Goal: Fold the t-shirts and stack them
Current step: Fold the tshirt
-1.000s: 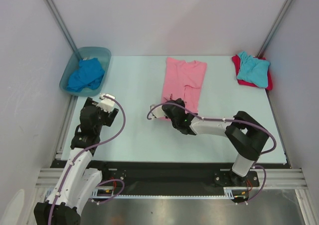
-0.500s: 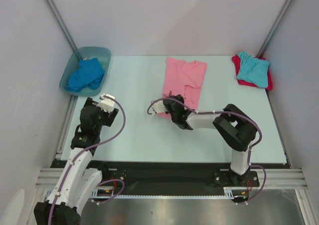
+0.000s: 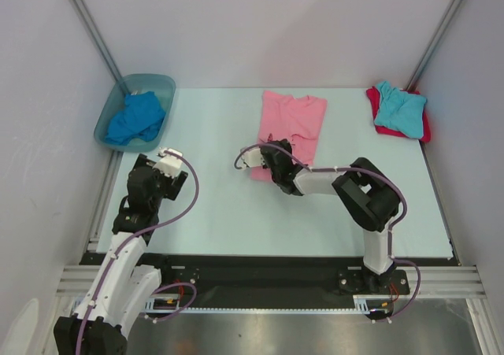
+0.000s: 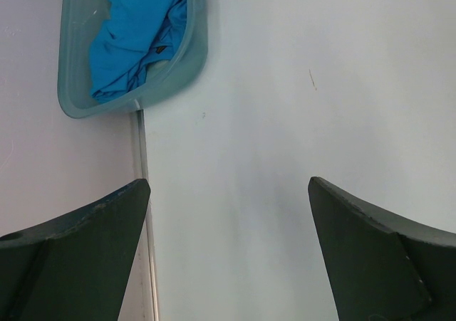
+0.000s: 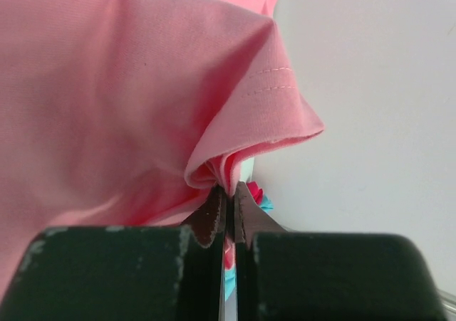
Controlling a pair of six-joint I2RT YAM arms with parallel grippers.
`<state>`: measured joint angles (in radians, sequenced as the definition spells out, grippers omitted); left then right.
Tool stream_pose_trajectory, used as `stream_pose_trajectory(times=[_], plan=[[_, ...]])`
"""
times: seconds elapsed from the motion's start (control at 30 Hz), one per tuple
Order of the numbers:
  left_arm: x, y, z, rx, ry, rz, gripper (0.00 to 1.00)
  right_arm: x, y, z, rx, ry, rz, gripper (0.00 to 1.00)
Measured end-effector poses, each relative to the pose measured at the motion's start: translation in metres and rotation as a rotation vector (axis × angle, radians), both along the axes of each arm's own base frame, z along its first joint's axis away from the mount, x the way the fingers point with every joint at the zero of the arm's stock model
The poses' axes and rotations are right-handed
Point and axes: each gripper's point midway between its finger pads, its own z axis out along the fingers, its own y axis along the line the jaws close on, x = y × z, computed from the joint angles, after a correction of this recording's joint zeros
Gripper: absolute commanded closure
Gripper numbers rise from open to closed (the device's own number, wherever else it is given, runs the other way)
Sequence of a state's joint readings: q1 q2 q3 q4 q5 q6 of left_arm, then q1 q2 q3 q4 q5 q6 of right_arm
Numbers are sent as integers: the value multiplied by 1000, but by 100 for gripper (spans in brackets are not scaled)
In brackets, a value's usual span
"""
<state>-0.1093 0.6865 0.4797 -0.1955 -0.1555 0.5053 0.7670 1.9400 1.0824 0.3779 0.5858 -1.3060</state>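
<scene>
Four shirts are in view, one of them gripped.

Pink shirt (image 3: 295,119): lies on the table (image 3: 213,205) at mid-width, toward the far edge, running lengthwise front to back. Its far part is spread flat. Its near end is gathered up at the right gripper (image 3: 272,154).

Right gripper: the wrist view shows the fingers (image 5: 212,218) clenched tight on a bunched fold of pink cloth. The fold stands up out of the jaws, and a stitched hem shows on its right side. The arm reaches from its base on the right across to the middle of the table.

Left gripper (image 4: 228,182): fingers spread fully apart and grasping nothing. It hangs over bare table on the left side, near the tub (image 3: 147,77) and well apart from the pink shirt.

Blue shirt (image 3: 135,117): crumpled inside the tub, which sits at the far left corner, partly off the table's left edge.

Turquoise shirt (image 3: 399,109): lies loosely folded on top of the red shirt (image 3: 372,103) at the far right corner. The red one shows only around the edges of the turquoise one. Both are well apart from either gripper.
</scene>
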Motion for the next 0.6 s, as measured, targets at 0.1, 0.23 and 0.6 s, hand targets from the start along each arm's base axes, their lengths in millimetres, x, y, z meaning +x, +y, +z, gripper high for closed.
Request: stream_pose_trajectory(times=[0.1, 0.23, 0.6], plan=[[0, 0, -1, 1, 2, 1, 0, 4, 1, -1, -5, -3, 0, 100], [0, 1, -1, 1, 1, 3, 0, 10, 1, -4, -12, 0, -2, 100], [0, 1, -1, 3, 2, 6, 0, 30, -11, -14, -24, -1, -36, 71]])
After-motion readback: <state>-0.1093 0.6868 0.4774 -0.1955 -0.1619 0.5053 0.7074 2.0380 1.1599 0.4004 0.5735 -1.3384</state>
